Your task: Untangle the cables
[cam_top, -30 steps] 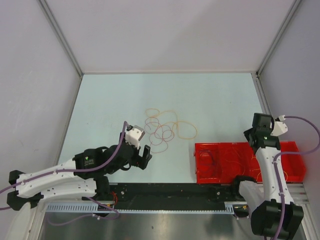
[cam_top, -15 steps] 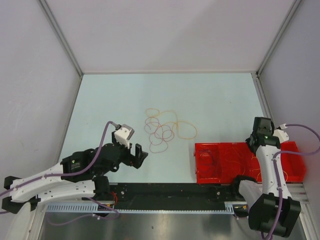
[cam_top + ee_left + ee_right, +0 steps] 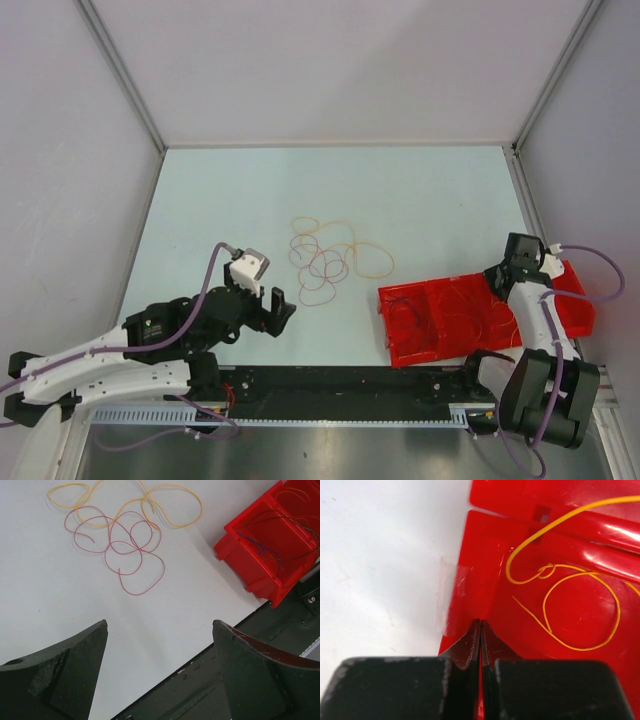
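Observation:
The cables [image 3: 325, 262] lie in a loose tangle on the white table, purple-red loops [image 3: 127, 545] with yellow and orange loops [image 3: 125, 505] behind them. My left gripper [image 3: 280, 308] is open and empty, well above the table, near-left of the tangle and apart from it; its jaws [image 3: 160, 622] stand wide. My right gripper [image 3: 503, 275] is shut and empty, pressed against the far wall of the red bin [image 3: 400, 350]. Yellow cable loops [image 3: 580, 610] lie inside the bin [image 3: 485, 570], and thin dark and orange cables [image 3: 265, 552] too.
The red bin [image 3: 250, 565] sits skewed at the near right, close to the black rail [image 3: 350, 385] along the table's front edge. Grey walls close in the left, back and right sides.
The left arm drew back left from the tangle, then held still. The right gripper came down onto the bin's wall, and the bin has swung and shifted left, now lying skewed.

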{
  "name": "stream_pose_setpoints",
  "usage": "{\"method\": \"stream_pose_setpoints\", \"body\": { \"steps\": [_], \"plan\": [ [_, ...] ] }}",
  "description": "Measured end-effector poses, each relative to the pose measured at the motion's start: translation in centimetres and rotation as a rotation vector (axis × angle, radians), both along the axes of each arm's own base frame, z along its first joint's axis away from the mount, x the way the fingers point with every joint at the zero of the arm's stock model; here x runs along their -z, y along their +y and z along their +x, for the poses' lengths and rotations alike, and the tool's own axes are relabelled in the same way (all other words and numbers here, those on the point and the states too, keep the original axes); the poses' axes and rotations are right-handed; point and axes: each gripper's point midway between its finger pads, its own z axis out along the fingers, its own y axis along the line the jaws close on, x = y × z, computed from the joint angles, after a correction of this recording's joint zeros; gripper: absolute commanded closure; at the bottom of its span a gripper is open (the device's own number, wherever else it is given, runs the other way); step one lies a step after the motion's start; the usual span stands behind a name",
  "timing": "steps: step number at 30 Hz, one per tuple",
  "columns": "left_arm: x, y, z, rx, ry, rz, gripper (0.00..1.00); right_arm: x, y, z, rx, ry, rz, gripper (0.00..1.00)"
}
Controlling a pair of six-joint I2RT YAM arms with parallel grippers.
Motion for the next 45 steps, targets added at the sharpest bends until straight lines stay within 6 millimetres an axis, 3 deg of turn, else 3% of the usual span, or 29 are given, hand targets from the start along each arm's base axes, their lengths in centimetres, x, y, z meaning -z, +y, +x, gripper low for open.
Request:
{"method": "stream_pose_setpoints", "body": {
  "steps": [11,16,17,20,21,24,33,37,45],
  "plan": [
    [0.5,-0.2,0.2,-0.007,0.005,0.028,0.09,2.3,0.3,5.0,0.073,-0.065,0.132,1.0],
    [0.8,-0.3,0.2,-0.007,0.012,0.041,0.09,-0.6,0.9,7.8,0.02,-0.116,0.118,0.98],
    [0.9,-0.4,0.2,-0.006,0.014,0.045,0.09,-1.5,1.0,8.2,0.003,-0.134,0.108,0.95],
    [1.7,-1.5,0.2,0.007,0.035,0.067,0.09,-4.1,1.0,8.4,-0.05,-0.173,0.063,0.72],
    [2.0,-2.0,0.2,0.014,0.046,0.074,0.08,-4.7,0.9,8.1,-0.059,-0.179,0.052,0.6],
    [3.5,-5.0,0.0,0.052,0.104,0.079,0.08,-6.0,0.9,6.5,-0.108,-0.173,0.005,0.51],
    [10.4,-15.8,-0.3,0.114,0.321,0.165,0.07,-11.0,1.6,2.2,-0.205,-0.268,-0.068,0.4],
    [11.0,-19.6,0.6,0.093,0.351,0.163,0.06,-12.9,2.8,1.2,-0.259,-0.34,-0.068,0.4],
    [10.7,-23.0,2.4,-0.018,0.38,0.152,0.1,-12.7,4.4,0.4,-0.319,-0.333,-0.016,0.39]
  ]
}}
